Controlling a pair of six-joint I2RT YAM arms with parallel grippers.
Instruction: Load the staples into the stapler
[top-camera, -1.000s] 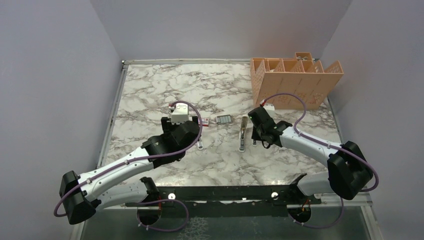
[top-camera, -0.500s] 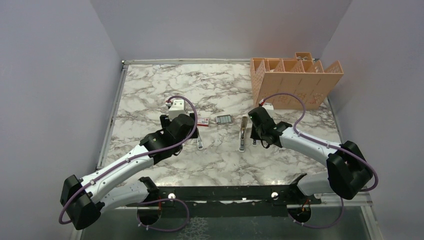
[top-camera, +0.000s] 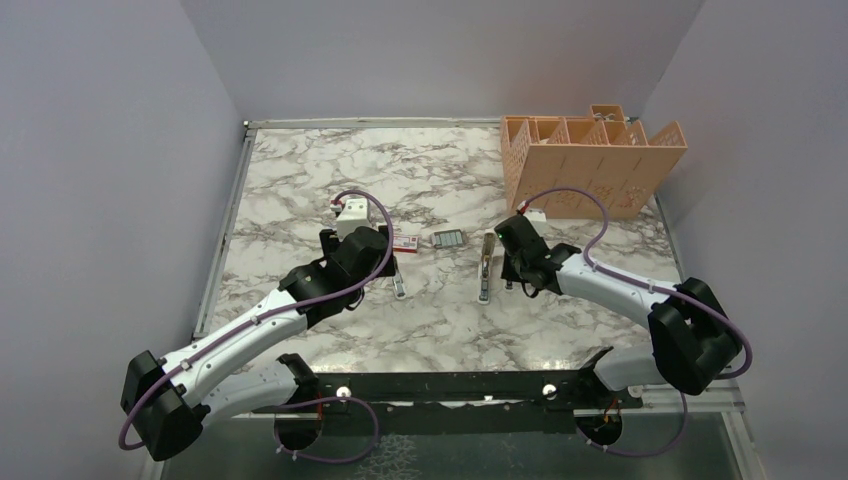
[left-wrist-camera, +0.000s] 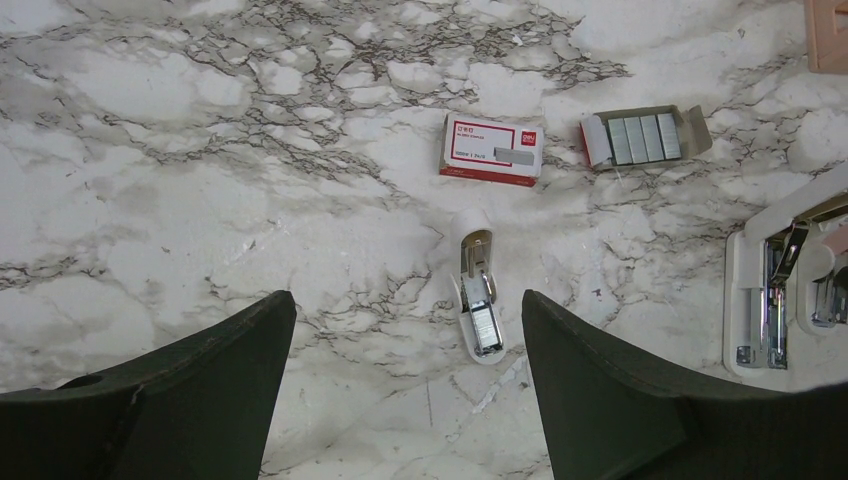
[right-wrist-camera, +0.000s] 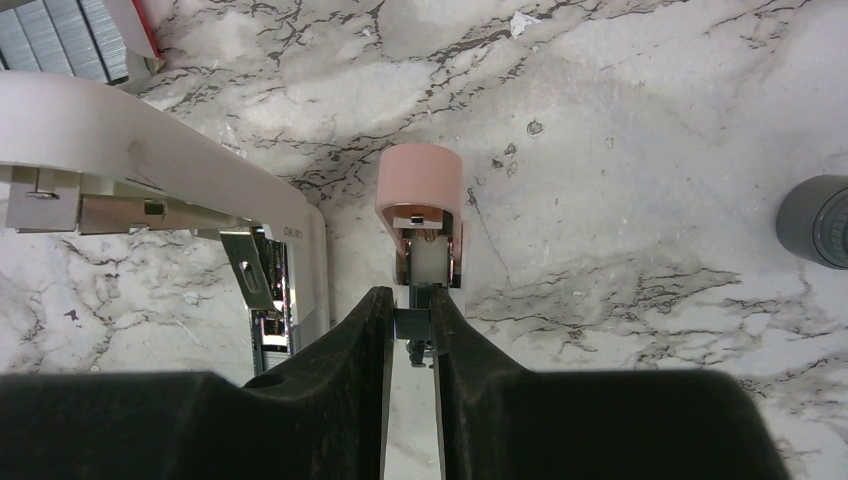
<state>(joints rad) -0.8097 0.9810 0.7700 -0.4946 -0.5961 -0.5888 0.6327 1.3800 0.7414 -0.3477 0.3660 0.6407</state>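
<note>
Over the table (top-camera: 300, 180), left tool (left-wrist-camera: 405, 330) gapes downward; right tool (right-wrist-camera: 410, 312) pinches staples over pink stapler (right-wrist-camera: 420, 175).

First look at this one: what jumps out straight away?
The tall orange organiser at the far right corner of the table catches the eye first. Mid-table, the left gripper hangs open above a small white stapler, with the red-and-white box and the tray of staples just beyond. The right gripper is pinched on a small strip of staples over a pink mini stapler, beside a large white stapler lying opened.
</note>
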